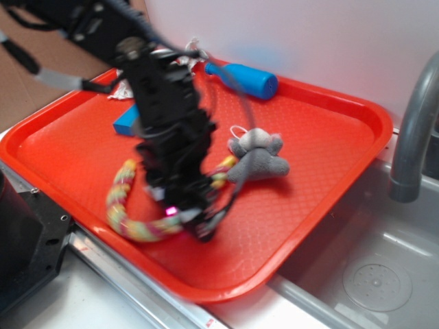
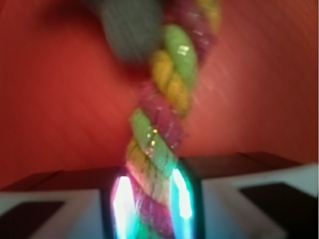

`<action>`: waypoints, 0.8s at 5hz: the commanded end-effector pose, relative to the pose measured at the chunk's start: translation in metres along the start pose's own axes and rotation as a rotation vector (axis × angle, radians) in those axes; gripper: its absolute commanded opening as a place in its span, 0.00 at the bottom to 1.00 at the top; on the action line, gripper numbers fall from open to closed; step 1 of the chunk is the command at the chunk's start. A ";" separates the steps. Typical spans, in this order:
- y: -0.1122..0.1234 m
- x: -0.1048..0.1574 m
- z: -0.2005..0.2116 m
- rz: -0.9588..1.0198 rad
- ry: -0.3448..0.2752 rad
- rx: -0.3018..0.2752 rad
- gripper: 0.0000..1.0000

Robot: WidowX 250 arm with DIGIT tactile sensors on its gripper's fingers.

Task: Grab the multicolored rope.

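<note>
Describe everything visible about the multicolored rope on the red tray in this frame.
The multicolored rope, a thick, soft-looking twisted cord striped pink, yellow and pale green, lies curved in a U on the red plastic tray. One end reaches up beside the grey plush toy. In the wrist view the gripper straddles the cord, jaws close on either side; blur hides whether they press it.

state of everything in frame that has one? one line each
gripper: down on the tray, fingers on either side of the rope, closing or closed on it.
multicolored rope: curved on the tray, running between the fingers.
grey plush toy: lying loose beside the rope's end.
blue bottle: on its side.
red tray: flat beside the sink.
</note>
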State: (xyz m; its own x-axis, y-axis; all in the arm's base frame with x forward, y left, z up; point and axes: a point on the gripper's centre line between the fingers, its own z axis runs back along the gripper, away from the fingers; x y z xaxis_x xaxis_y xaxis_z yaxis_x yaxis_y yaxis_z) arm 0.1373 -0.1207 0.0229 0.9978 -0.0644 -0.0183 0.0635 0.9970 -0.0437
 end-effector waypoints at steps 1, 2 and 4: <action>0.011 0.019 0.080 0.035 -0.062 0.081 0.00; 0.035 0.026 0.133 0.137 -0.178 0.144 0.00; 0.091 0.045 0.204 0.302 -0.193 0.195 0.00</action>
State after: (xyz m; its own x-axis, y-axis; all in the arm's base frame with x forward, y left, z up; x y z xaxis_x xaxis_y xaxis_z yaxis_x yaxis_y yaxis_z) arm 0.1915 -0.0210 0.2099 0.9628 0.2231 0.1525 -0.2446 0.9592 0.1415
